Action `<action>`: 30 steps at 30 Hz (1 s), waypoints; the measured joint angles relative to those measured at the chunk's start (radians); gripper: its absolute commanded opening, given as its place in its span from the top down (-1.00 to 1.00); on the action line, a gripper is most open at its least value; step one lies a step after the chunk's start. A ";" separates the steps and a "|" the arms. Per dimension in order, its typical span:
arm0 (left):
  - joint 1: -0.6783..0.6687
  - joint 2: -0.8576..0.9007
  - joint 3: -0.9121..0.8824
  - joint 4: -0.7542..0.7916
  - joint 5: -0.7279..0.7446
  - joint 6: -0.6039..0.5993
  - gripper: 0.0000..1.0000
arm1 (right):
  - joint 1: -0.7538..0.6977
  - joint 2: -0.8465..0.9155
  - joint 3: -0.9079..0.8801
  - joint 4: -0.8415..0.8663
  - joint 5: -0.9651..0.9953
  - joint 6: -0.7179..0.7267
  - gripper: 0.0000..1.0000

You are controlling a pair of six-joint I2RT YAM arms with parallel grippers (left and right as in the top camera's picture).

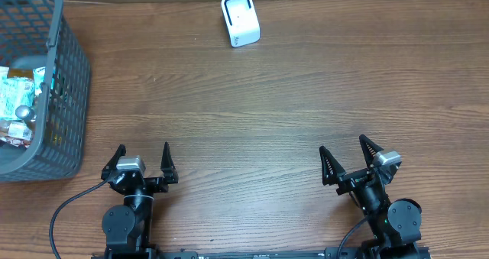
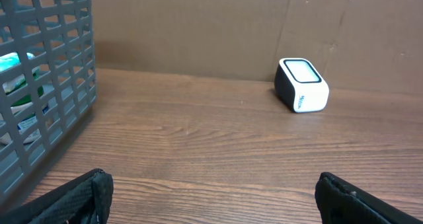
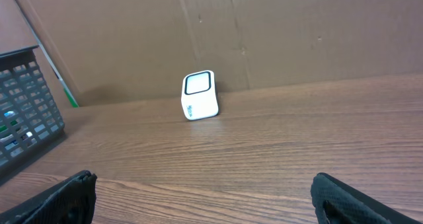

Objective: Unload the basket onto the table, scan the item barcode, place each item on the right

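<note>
– Both grippers come first, down at the near edge of the table (image 1: 252,121): the left gripper (image 1: 144,148) and the right gripper (image 1: 343,144). How do their jaws stand?
– Spread wide on each, with nothing between them.
– And the scanner?
– The scanner (image 1: 240,19) stands at the far edge of the table, about midway between the two arms and just in front of the cardboard wall (image 3: 297,32). It is a small white box with rounded corners, and its slanted top face has a pale window framed in black. One side carries dark print too small to read.
– Where are the things to scan?
– In the grey plastic basket (image 1: 72,53) at the far left, well apart from the scanner. The packets (image 1: 17,106) lie inside, green and white with some silver foil.
– Any barcode showing?
– I cannot tell. From above, the left edge cuts the basket off. From the left wrist, its grid wall hides most of the packets. I cannot tell how many there are, either.
</note>
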 measured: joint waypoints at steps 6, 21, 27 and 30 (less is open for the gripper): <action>0.000 0.000 0.000 0.000 0.000 0.000 -0.99 | 0.000 0.000 0.000 0.000 0.000 0.000 -1.00; 0.000 0.000 0.000 0.000 0.000 0.000 -0.99 | 0.000 0.000 0.000 0.000 0.001 0.000 -1.00; 0.000 0.000 0.000 0.000 0.000 0.000 -0.99 | 0.000 0.000 0.000 0.000 0.000 0.000 -1.00; 0.000 0.000 0.000 0.000 0.000 0.000 -0.99 | 0.000 0.000 0.000 0.000 0.000 0.000 -1.00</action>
